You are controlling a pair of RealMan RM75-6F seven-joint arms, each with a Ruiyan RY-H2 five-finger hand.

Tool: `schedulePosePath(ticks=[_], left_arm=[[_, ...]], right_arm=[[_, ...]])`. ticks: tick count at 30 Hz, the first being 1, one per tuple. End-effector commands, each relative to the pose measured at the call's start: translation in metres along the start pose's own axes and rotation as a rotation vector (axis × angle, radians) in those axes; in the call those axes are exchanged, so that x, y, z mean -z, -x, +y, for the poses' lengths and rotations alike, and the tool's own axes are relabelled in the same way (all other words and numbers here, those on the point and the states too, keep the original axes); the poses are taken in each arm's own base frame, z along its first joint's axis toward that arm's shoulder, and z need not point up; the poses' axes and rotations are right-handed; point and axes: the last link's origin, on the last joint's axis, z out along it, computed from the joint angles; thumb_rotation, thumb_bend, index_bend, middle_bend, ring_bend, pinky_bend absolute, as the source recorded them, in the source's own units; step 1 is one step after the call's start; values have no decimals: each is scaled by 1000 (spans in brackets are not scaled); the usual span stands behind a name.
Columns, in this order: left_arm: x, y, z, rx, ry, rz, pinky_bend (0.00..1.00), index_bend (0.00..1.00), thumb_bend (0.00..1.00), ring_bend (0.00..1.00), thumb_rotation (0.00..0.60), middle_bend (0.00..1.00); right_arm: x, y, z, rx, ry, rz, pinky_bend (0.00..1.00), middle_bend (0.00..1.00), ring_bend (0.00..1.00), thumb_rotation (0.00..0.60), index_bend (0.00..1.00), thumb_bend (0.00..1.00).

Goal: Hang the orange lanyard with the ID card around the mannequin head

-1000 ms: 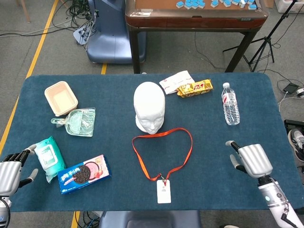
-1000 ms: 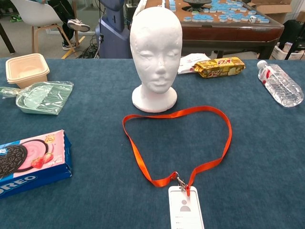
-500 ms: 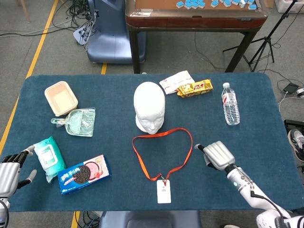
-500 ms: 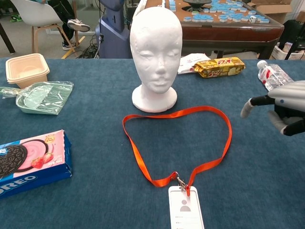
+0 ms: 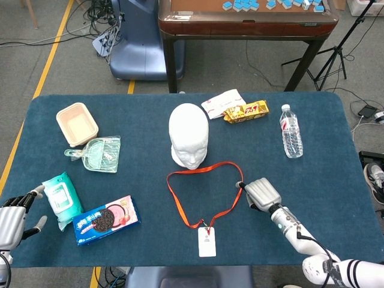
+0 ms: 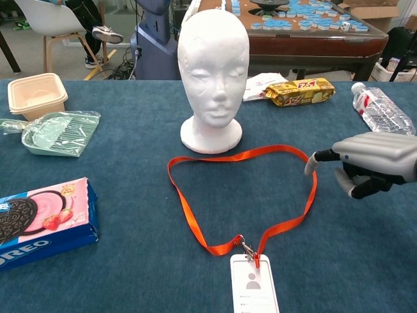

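Observation:
The orange lanyard (image 5: 204, 170) lies in an open loop on the blue table, just in front of the white mannequin head (image 5: 188, 135). Its white ID card (image 5: 207, 242) rests flat near the front edge. In the chest view the lanyard strap (image 6: 241, 156) curves below the upright mannequin head (image 6: 213, 72), with the ID card (image 6: 253, 287) at the bottom. My right hand (image 5: 261, 193) hovers at the loop's right side, its index finger reaching to the strap and nothing held; the chest view shows the right hand (image 6: 368, 163) too. My left hand (image 5: 12, 219) sits at the front left corner, fingers apart and empty.
An Oreo box (image 5: 107, 219) and a wipes pack (image 5: 62, 200) lie front left. Behind them are a green dustpan (image 5: 99, 154) and a beige container (image 5: 77, 123). A yellow snack pack (image 5: 246, 111) and a water bottle (image 5: 291, 131) lie at the back right.
My right hand has moved left across the table, from the right edge to the lanyard's right side. The left hand has sunk slightly; the lanyard has not moved.

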Motion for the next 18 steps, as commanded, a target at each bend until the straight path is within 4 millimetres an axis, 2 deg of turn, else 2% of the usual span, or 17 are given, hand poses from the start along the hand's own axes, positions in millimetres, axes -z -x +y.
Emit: schedulePosePath(ticks=[1, 10, 18], left_arm=[[1, 1, 0, 3, 0, -3, 323, 179, 260, 355, 600, 342], [3, 2, -2, 8, 0, -3, 324, 179, 261, 355, 600, 342], [1, 5, -1, 11, 4, -10, 323, 178, 260, 355, 600, 342]], right_arm=[[-3, 5, 1, 6, 9, -19, 1000, 1000, 1000, 600, 245, 858], [1, 16, 10, -5, 53, -50, 1000, 1000, 1000, 600, 245, 858], [33, 29, 18, -25, 80, -76, 1000, 1000, 1000, 600, 245, 857]])
